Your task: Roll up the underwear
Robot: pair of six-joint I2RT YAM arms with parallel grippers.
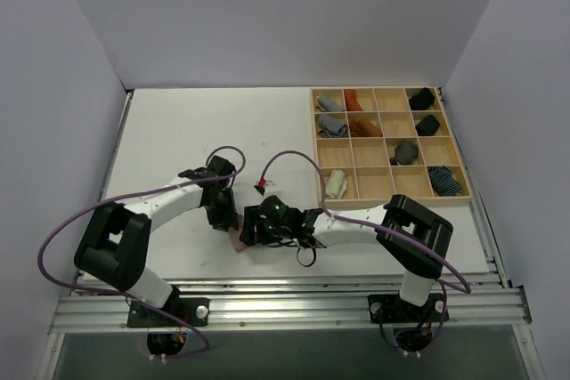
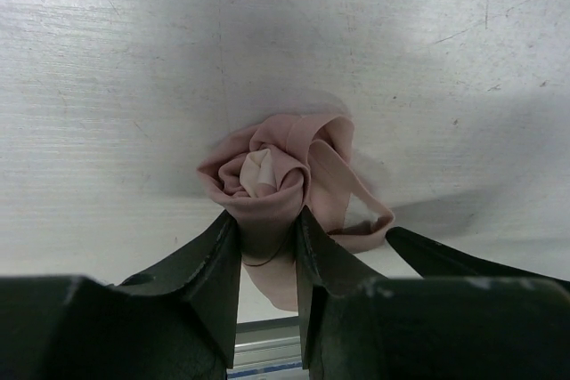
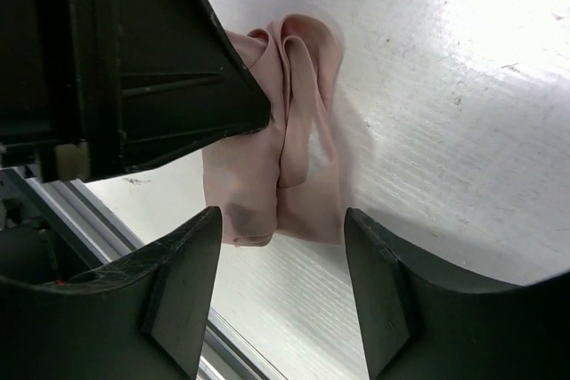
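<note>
The dusty pink underwear (image 2: 276, 175) is rolled into a bundle with a beige core, with a loose band trailing to its right. My left gripper (image 2: 267, 224) is shut on the roll's near end. The underwear shows as a small pink patch in the top view (image 1: 237, 239), near the table's front edge. My right gripper (image 3: 283, 238) is open, its fingers straddling the loose lower end of the pink cloth (image 3: 298, 149), not touching it. The left gripper's black body (image 3: 134, 60) fills that view's upper left. A pale yellow-green roll (image 1: 336, 184) lies in the tray's bottom-left compartment.
A wooden compartment tray (image 1: 387, 144) stands at the back right, holding grey, rust, black and blue-striped rolls. The table's front rail (image 1: 294, 295) runs just below the grippers. Purple cables loop over both arms.
</note>
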